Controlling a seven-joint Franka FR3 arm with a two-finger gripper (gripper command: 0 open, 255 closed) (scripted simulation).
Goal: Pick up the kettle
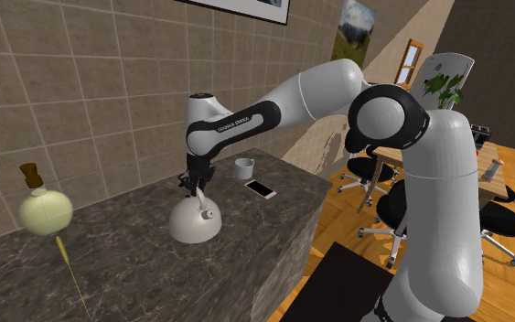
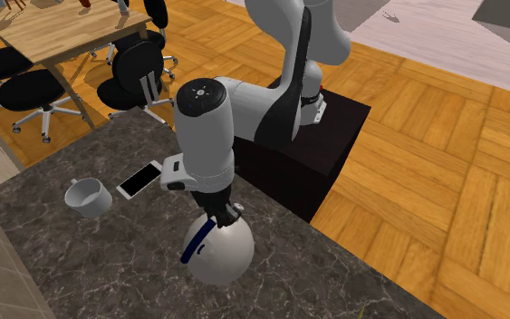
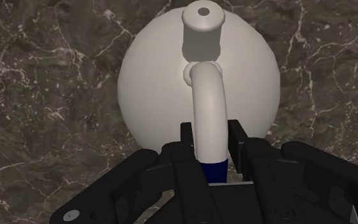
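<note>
A pale grey, round kettle [image 1: 196, 222] [image 2: 221, 249] [image 3: 158, 83] stands on the dark marble counter [image 1: 136, 265] [image 2: 81, 263]. It has a knob on the lid and an arched handle [image 3: 208, 108] whose lower end is dark blue. My black gripper [image 1: 194, 187] [image 2: 218, 217] [image 3: 210, 143] comes down from above onto that handle. In the wrist view the two fingers [image 3: 187, 137] press against the handle from both sides, so the gripper is shut on it. The kettle's base rests on the counter.
Beyond the kettle, near the counter's end, sit a white cup [image 1: 243, 167] [image 2: 87, 197] and a flat white phone [image 1: 261, 189] [image 2: 140, 179]. A round yellowish corked bottle [image 1: 43, 209] stands at the shoulder view's left. A tiled wall backs the counter; office chairs [image 2: 26, 91] stand past it.
</note>
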